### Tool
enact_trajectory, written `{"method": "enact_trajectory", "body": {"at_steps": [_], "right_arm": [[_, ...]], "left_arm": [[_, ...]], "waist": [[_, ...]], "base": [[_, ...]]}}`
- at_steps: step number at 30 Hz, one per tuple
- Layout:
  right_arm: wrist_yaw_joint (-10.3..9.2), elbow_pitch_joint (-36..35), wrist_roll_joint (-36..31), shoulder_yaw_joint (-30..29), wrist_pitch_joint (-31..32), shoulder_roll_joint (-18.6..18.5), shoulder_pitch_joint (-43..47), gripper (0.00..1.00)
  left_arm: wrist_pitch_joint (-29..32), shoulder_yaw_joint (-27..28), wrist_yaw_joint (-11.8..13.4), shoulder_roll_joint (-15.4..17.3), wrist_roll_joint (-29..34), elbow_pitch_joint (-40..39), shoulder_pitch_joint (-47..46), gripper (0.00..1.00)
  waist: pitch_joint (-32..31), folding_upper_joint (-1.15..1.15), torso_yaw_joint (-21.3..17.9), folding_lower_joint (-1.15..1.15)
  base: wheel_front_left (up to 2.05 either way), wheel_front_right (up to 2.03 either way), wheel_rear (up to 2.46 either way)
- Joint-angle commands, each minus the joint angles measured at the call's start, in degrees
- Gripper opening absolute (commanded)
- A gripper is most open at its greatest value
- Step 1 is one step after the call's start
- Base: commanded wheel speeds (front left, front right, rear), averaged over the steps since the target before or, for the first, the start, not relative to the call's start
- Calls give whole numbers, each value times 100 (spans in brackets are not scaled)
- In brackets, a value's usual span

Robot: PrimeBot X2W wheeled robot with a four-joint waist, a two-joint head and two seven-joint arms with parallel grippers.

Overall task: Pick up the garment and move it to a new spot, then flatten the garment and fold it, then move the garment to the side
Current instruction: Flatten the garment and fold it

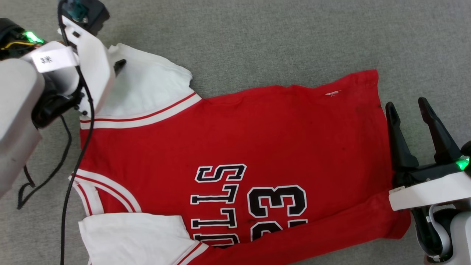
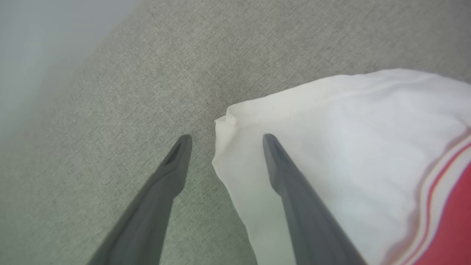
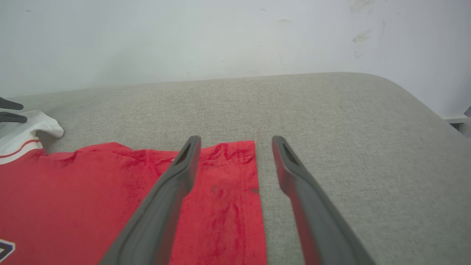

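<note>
The garment [image 1: 257, 132], red with white sleeves and black lettering, lies spread on the grey cushion, collar to the left and hem to the right. Its lower edge is folded up over the number. My left gripper [image 1: 116, 67] hovers at the far white sleeve [image 1: 147, 84], mostly hidden by its wrist. In the left wrist view this gripper [image 2: 226, 139] is open, straddling the corner of the sleeve [image 2: 349, 140], one finger above cloth and one above cushion. My right gripper [image 1: 406, 106] stands open at the hem, whose edge [image 3: 254, 176] runs between its fingers [image 3: 236, 141].
The grey upholstered surface [image 1: 279, 40] extends beyond the garment on all sides. A pale wall [image 3: 220, 36] stands behind it, and its rounded edge [image 3: 415, 99] drops off at the right. A black cable [image 1: 66, 165] hangs from my left arm over the collar side.
</note>
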Motion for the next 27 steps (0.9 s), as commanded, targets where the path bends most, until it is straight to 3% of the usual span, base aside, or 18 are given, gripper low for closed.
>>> {"method": "enact_trajectory", "body": {"at_steps": [1, 8, 10, 13, 21, 27], "right_arm": [[-7, 19, 1, 32, -54, 37, -110, 100], [-7, 69, -31, 80, -92, 61, -162, 100], [-7, 81, -34, 91, -96, 60, -159, 100], [-7, 106, -66, 87, -95, 43, -137, 100], [-7, 205, -104, 96, 68, -71, -62, 100], [-7, 310, -73, 89, 503, -249, 101, 100]], "left_arm": [[29, -95, -5, 27, -81, 243, -164, 100], [-43, -282, -5, -77, -289, 815, -274, 100], [45, -394, -5, -121, -452, 902, -213, 0], [-3, -460, 1, -109, -629, 1010, -187, 0], [-939, -244, 26, -290, -744, 1347, -110, 0], [-1553, -62, 210, -360, -857, 1213, 188, 0]], "waist": [[115, 0, -79, -1], [218, 0, -131, -1], [225, 0, -135, -1], [183, 0, -120, -1], [-323, 0, 18, -1], [-839, 0, 227, -1]], "base": [[0, 0, 0], [0, 0, 0], [0, 0, 0], [0, 0, 0], [0, 0, 0], [0, 0, 0]]}}
